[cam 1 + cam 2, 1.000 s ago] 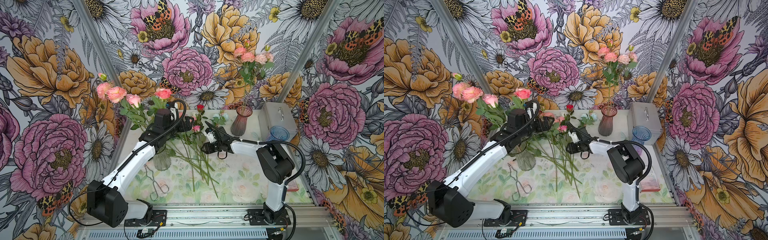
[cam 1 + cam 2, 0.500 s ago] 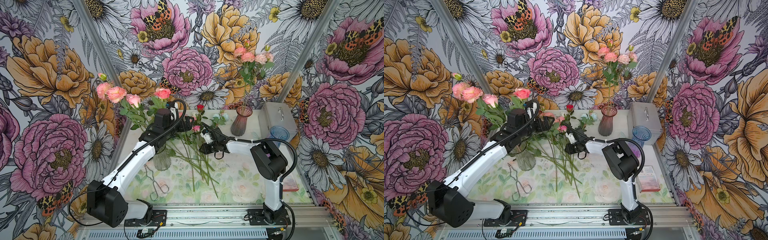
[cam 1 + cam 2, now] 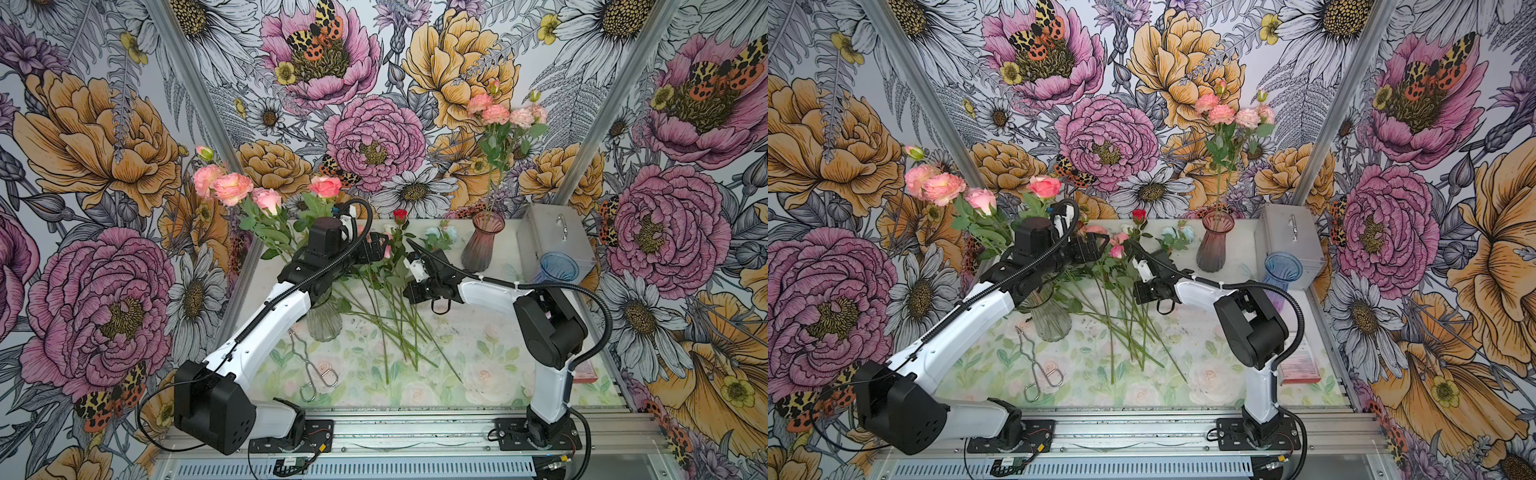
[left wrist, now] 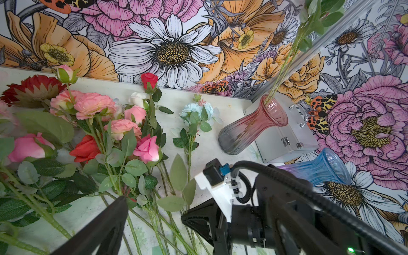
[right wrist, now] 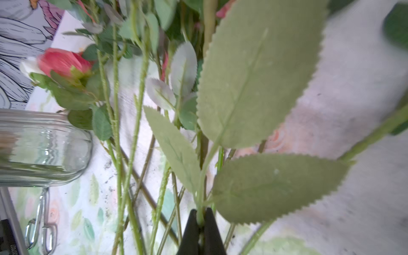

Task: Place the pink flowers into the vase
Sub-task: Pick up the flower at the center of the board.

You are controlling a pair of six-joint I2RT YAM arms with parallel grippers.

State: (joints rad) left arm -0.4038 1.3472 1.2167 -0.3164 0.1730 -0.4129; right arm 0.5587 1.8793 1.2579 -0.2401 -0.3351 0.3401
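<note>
Counting what stands upright, you have several pink blooms already in the clear vase at nine o'clock on the table and a ruffled spray in the rose-tinted vase at one o'clock. More pink flowers lie in the heap at the centre, waiting to go in. Your right jaws are pinched shut on a thin leaf stalk in that heap; your left jaws gape wide and empty over its heads, toward eleven o'clock.

Right gripper has pinched a leaf stalk.
</note>
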